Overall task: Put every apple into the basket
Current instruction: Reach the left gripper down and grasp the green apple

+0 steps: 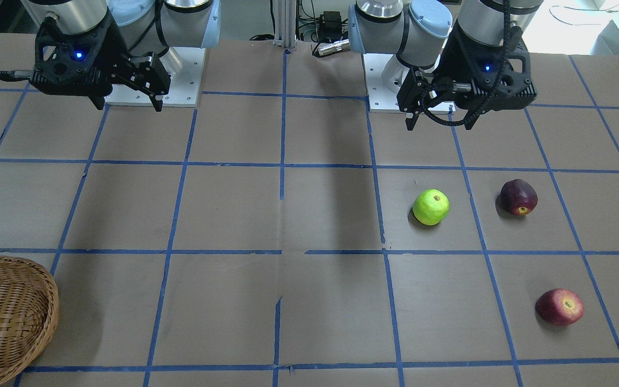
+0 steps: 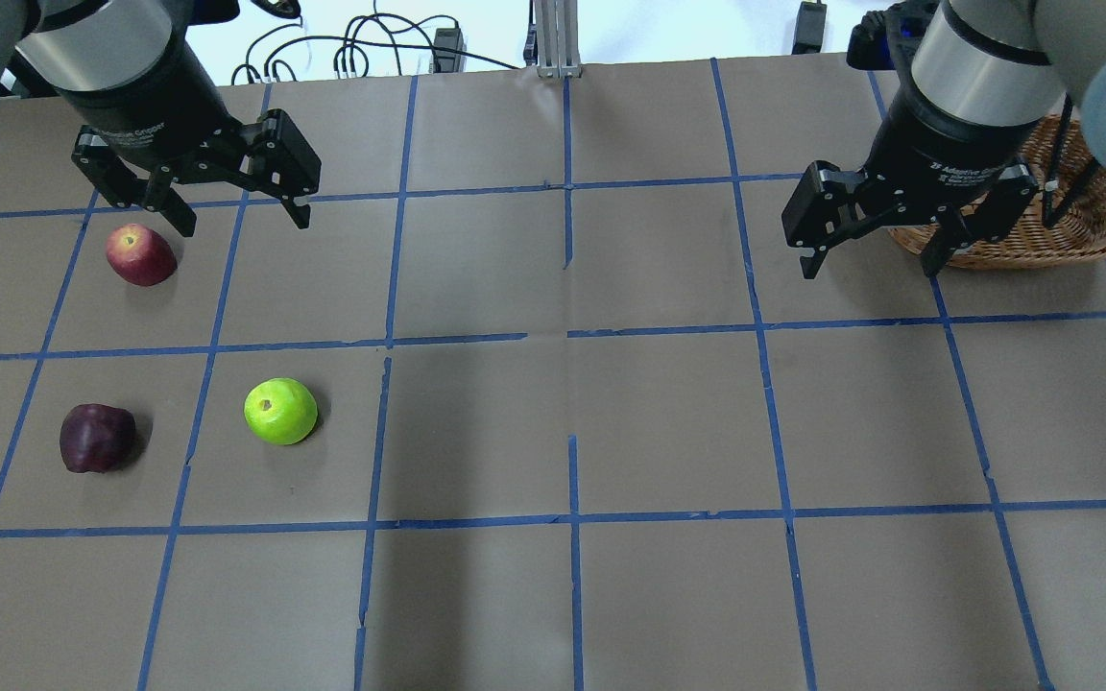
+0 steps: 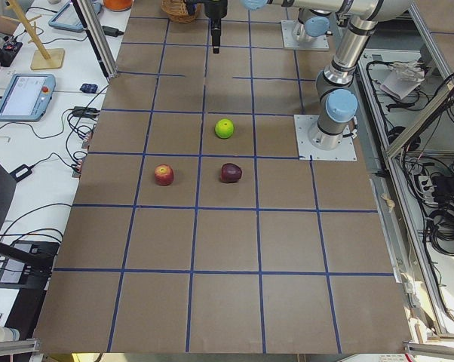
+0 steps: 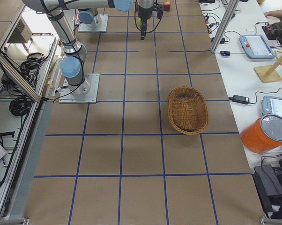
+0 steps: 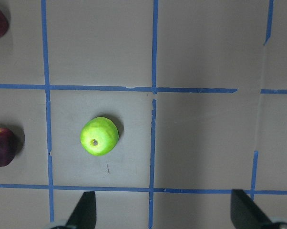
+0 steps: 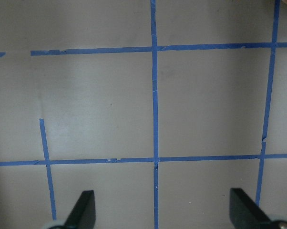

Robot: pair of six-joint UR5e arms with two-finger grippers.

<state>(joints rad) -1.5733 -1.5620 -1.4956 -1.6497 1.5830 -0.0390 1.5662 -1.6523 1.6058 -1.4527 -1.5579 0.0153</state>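
The three apples lie on the robot's left half of the table: the lime green apple (image 2: 280, 411) (image 1: 431, 207) (image 5: 99, 136), the dark maroon apple (image 2: 97, 438) (image 1: 518, 197) and the lighter red apple (image 2: 140, 254) (image 1: 559, 306). The wicker basket (image 2: 1081, 221) (image 1: 8, 317) (image 4: 188, 110) sits empty at the far right. My left gripper (image 2: 241, 216) hangs open and empty above the table, nearest the green apple. My right gripper (image 2: 870, 264) hangs open and empty just left of the basket, partly hiding it.
The brown table surface (image 2: 572, 432) carries a grid of blue tape. The arm bases (image 1: 153, 80) stand on white plates at the robot's edge. An orange container (image 4: 265, 133) and tablets sit on a side bench beyond the basket.
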